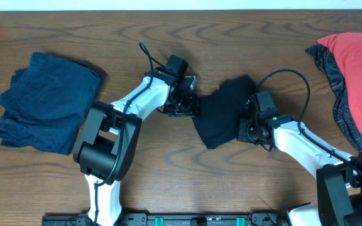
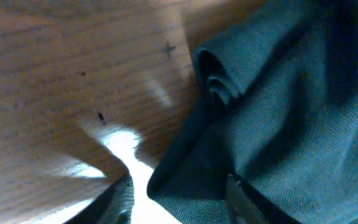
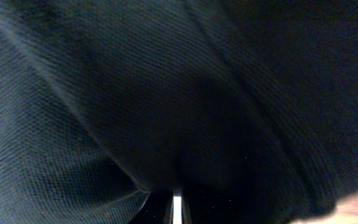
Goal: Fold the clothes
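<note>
Overhead cam: gives the whole layout. Shows black shirt (image 1: pixel 222 113) bunched in a dark heap at ctr of wooden table (image 1: pixel 168 182), btwn both arms. Puts L gripper (image 1: pixel 190 107) at shirt's L edge and R gripper (image 1: pixel 244 129) at its R edge, both touching cloth. Also shows navy garment (image 1: pixel 46 100) rumpled at far L, well apart from shirt. Shows red garment (image 1: pixel 360 75) at far R, lying over dark plaid garment (image 1: pixel 332 78), both cut off by frame.

L wrist cam: adds what overhead hides. Shows L gripper (image 2: pixel 179 202) w/ jaws partly apart: one finger (image 2: pixel 120 202) over bare wood, the other against cloth, a bright strip of table and a cloth corner in the gap. Cannot tell if cloth is nipped. Picks out rolled hem (image 2: pixel 219 81) on shirt, teal-looking in this light.

R wrist cam: filled w/ dark weave of shirt, right down to R gripper (image 3: pixel 176 214). Shows jaws closed to a thin slit w/ cloth gathered at them, so gripping shirt. Catches a sliver of wood at lower R corner.

Edges & room, overhead only: bare wood in front of shirt btwn the arms, more behind it toward far edge, a wide bare stretch btwn shirt and red/plaid pile. Puts navy garment's R edge near L arm's elbow.
</note>
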